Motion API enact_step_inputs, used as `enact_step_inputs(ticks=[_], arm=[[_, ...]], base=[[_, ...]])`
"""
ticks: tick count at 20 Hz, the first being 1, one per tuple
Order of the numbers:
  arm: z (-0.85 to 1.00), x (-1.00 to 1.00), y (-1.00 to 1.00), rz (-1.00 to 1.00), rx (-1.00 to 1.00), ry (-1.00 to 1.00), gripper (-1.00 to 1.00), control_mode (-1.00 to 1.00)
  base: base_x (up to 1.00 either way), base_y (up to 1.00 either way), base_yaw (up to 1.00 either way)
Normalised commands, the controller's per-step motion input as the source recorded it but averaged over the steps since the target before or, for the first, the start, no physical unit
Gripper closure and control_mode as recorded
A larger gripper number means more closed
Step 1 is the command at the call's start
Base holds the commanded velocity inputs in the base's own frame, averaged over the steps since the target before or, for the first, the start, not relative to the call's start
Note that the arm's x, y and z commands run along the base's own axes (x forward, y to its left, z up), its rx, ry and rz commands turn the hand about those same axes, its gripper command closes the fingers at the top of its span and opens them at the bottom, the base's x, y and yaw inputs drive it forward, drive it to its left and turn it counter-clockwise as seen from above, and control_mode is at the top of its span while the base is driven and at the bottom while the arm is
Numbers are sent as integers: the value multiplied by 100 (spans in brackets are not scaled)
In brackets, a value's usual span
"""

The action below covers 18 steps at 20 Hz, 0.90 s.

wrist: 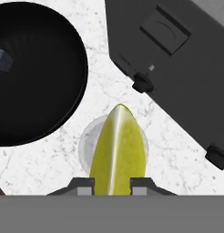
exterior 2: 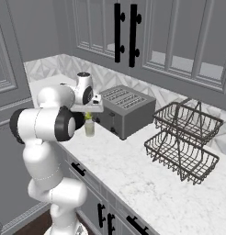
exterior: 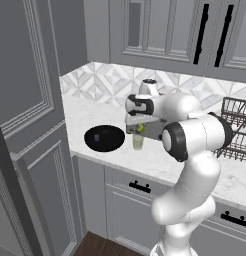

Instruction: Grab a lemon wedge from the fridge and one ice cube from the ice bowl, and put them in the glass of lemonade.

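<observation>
Lemon wedge (wrist: pixel 117 150) points away from tool (wrist: pixel 112 184)

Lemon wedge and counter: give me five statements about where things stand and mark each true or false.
1. The gripper holds the lemon wedge. True.
2. The wedge hangs above the glass of lemonade. True.
3. The ice bowl stands on the toaster. False: it sits on the counter beside the glass.
4. The wire rack holds plates. False: no plates show in it.
5. The wedge is already in the lemonade. False: it is between the fingertips, above the glass.
</observation>
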Motion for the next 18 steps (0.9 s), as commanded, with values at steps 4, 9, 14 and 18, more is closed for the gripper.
enact_step_inputs(ticks=[4,9,14,18], arm=[[-8,6,0,0,0,0,100,-100],[-7,0,0,0,0,0,100,-100],[0,0,0,0,0,0,100,-100],[0,0,0,0,0,0,100,-100]], base=[[0,0,0],[0,0,0],[0,0,0],[0,0,0]])
